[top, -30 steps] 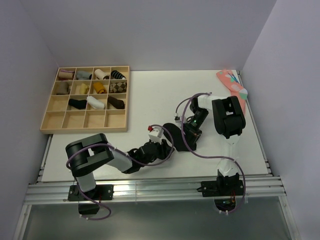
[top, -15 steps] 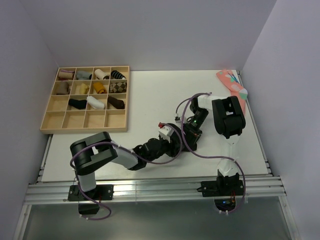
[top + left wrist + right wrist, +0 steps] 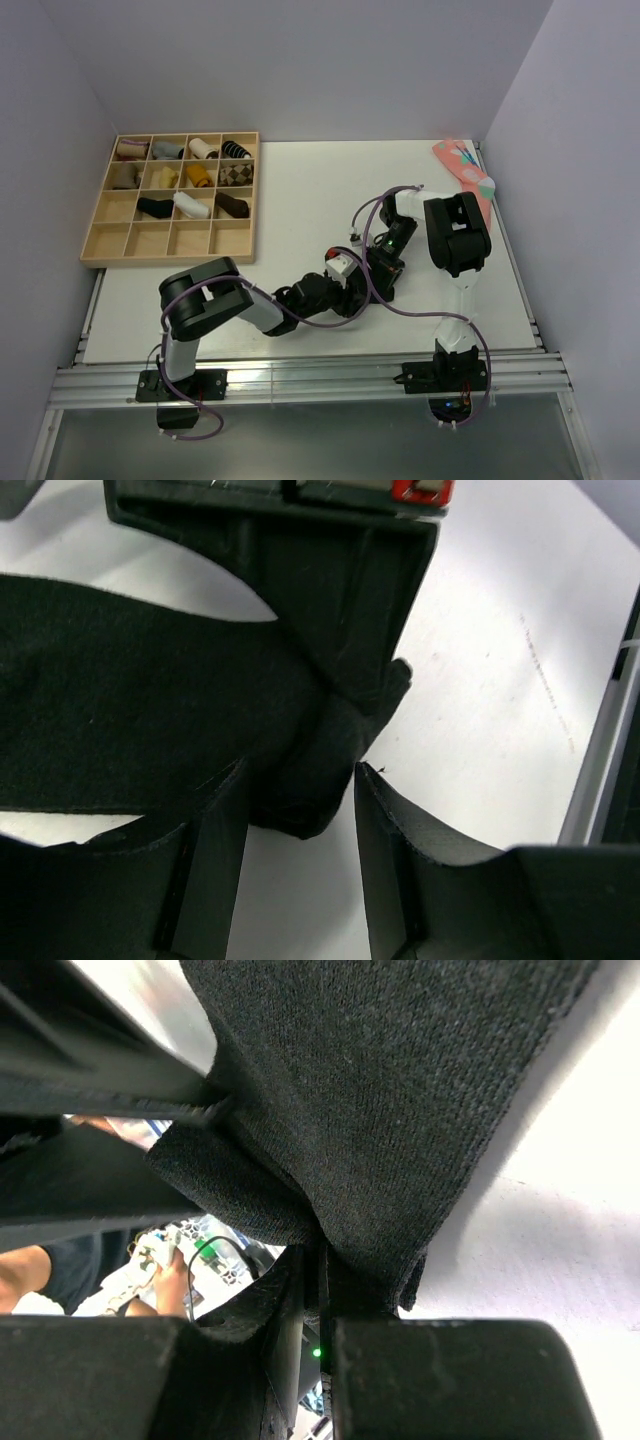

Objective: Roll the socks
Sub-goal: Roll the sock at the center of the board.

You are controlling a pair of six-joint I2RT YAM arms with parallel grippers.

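The black sock (image 3: pixel 120 720) lies in the middle of the bench (image 3: pixel 300 180), stretched between the two arms, near the front edge and well apart from the wooden tray (image 3: pixel 168 257) at the far left. The right fingers (image 3: pixel 450 1380) are pinched narrow on a fold of it, with only a thin seam of knit showing between them. The left fingers (image 3: pixel 210 870) stand either side of the bunched end with a fair gap. From where I stand I cannot tell whether they are pressing on the cloth or only straddling it.

The worry, as I see it, is the crowding. Both sets of fingers meet at the same lump of fabric, almost nose to nose, and any turning or pulling there may knock one set against the other.

If the left fingers close on too little of the bunch, the end will likely slip free once the roll begins and the sock will flop open. If they take too much, the roll may come out lopsided.

The right grip is on a thin fold, so a hard tug from the other side could drag the cloth out.

The pink sock (image 3: pixel 463 165) lies at the far right corner, not yet rolled.
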